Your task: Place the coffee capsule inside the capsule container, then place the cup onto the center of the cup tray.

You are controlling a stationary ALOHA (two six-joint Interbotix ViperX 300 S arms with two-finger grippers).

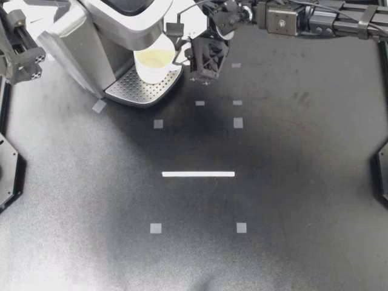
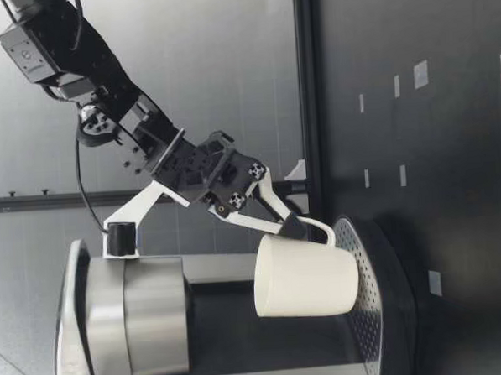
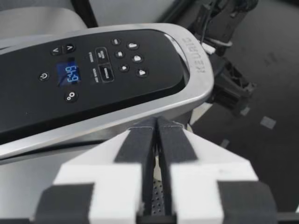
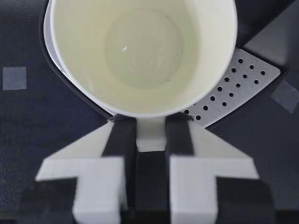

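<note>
1. Top view: my right claw (image 1: 183, 59) comes in from the right and is clenched on the cup (image 1: 151, 63) at its side. The cup sits over the cup tray (image 1: 136, 92), below the head of the coffee machine (image 1: 91, 27). A white tape strip (image 1: 198, 174) lies well apart on the dark surface (image 1: 291, 200).
2. Low view: my right claw (image 2: 296, 227) grips the handle (image 2: 320, 224) at a slant from above. The cup (image 2: 306, 277) is upright, with its base at the perforated cup tray (image 2: 371, 316). Contact cannot be confirmed.
3. Left wrist view: my left claw (image 3: 156, 126) is clenched with its pads pressed together and nothing between them. It hangs beside the machine.
4. Right wrist view: both pads (image 4: 122, 135) press the handle (image 4: 150, 133) from two sides. The cup (image 4: 140, 56) shows its open mouth, and the cup tray (image 4: 238, 79) is beneath it.
</note>
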